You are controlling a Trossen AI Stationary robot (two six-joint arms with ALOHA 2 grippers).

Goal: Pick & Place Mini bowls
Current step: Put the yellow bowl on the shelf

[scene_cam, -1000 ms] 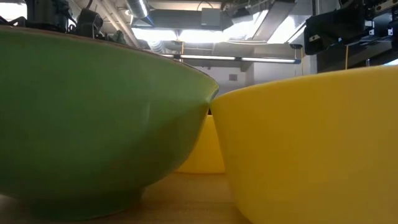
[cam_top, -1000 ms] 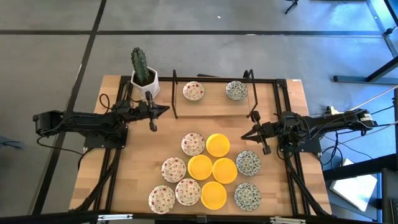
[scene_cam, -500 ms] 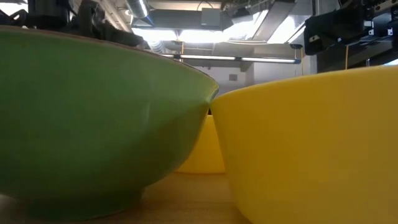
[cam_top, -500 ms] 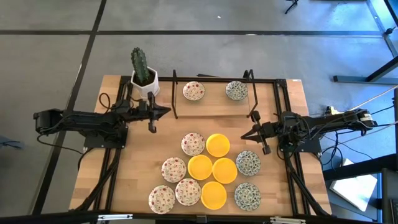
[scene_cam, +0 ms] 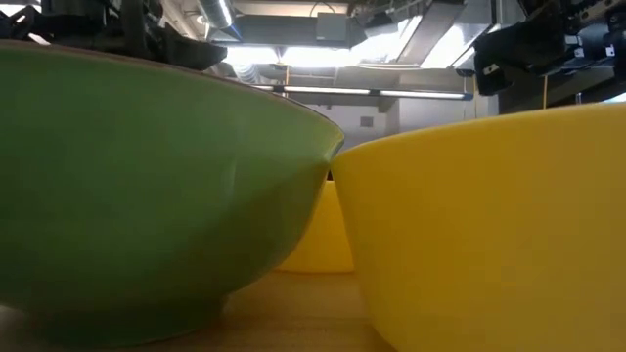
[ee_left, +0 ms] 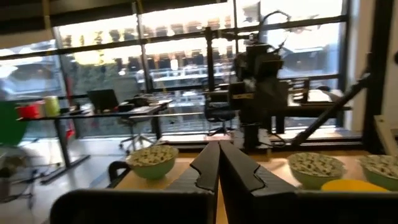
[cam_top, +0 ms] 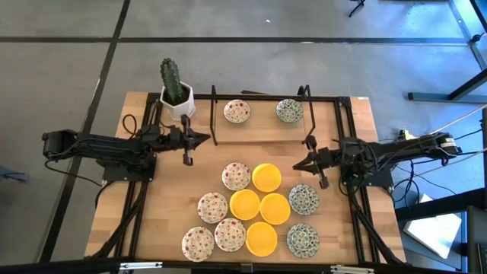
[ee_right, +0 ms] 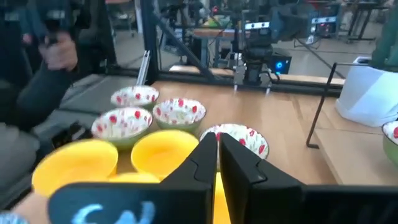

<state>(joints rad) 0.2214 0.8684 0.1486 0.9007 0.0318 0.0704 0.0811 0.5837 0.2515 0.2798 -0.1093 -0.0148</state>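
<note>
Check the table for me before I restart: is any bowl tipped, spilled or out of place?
Nothing stands out. Ten bowls sit upright in a cluster at the near side, two more upright inside the black frame at the back. The cactus pot stands straight at the corner.

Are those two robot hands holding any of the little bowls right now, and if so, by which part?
No. Both the left hand and the right hand are shut on nothing, hovering above the table beside the mini bowls.

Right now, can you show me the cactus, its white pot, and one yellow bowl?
cactus (cam_top: 170, 79), high view, middle of the green stem
white pot (cam_top: 181, 106), high view, front wall
yellow bowl (cam_top: 266, 176), high view, inside
</note>
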